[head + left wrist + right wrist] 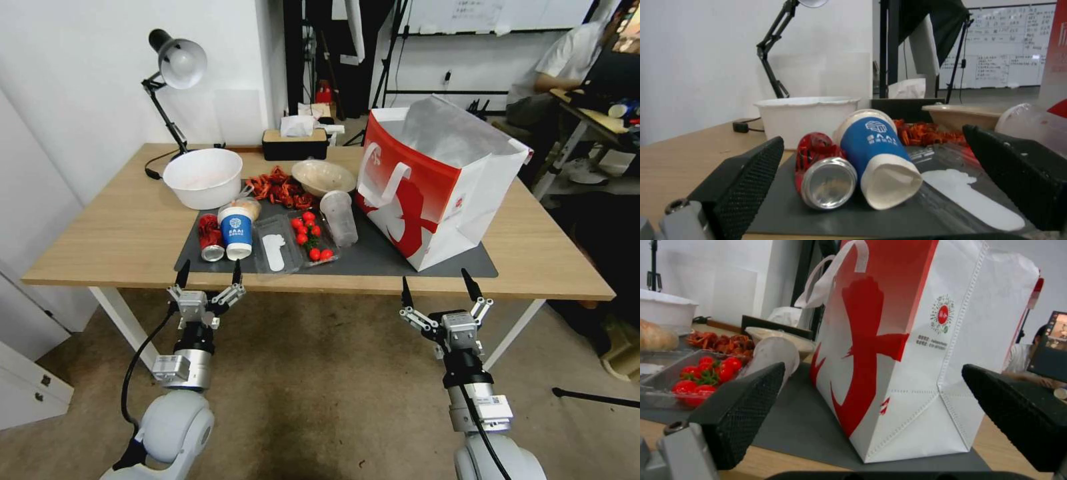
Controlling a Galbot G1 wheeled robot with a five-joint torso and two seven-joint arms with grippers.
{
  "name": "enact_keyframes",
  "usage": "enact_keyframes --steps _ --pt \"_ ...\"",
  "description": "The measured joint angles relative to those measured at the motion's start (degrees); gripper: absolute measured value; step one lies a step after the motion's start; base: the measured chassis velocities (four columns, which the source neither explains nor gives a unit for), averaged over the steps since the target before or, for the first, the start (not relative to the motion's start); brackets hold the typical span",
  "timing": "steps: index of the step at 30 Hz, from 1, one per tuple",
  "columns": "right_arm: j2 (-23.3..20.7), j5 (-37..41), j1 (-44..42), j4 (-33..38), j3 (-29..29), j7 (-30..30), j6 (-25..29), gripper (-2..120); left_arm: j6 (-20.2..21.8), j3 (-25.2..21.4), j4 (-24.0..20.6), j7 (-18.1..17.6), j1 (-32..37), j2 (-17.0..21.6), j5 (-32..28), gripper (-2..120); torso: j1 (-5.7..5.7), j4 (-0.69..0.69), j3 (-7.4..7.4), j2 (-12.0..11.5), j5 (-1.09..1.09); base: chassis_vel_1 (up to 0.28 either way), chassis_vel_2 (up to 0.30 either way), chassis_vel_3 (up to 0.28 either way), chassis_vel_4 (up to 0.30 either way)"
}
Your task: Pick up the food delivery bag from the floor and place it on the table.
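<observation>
Head view: food delivery bag [437, 183] upright on table [133, 227]; both grippers' fingers spread, before its near edge.

A red can [820, 168] and a blue paper cup [878, 156] are lying side by side on the dark grey mat [818, 216], framed by the left gripper [889, 186] with its fingers standing apart.

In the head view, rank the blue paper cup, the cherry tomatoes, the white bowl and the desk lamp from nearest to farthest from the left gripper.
From the left gripper, open at the table's front edge:
1. Blue paper cup, lying on the mat just ahead.
2. Cherry tomatoes, toward the right.
3. White bowl, farther back.
4. Desk lamp, rear left corner.
</observation>
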Motion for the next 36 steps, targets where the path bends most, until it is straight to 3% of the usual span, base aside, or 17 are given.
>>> enact_keyframes --steps 36 --pt "0.02 0.33 2.20 -1.53 -0.84 -0.78 -1.05 100 -2.69 -1.07 4.57 -0.06 -1.00 -0.69 4.45 100 0.00 0.00 0.00 0.00 -0.01 0.000 0.000 0.000 0.000"
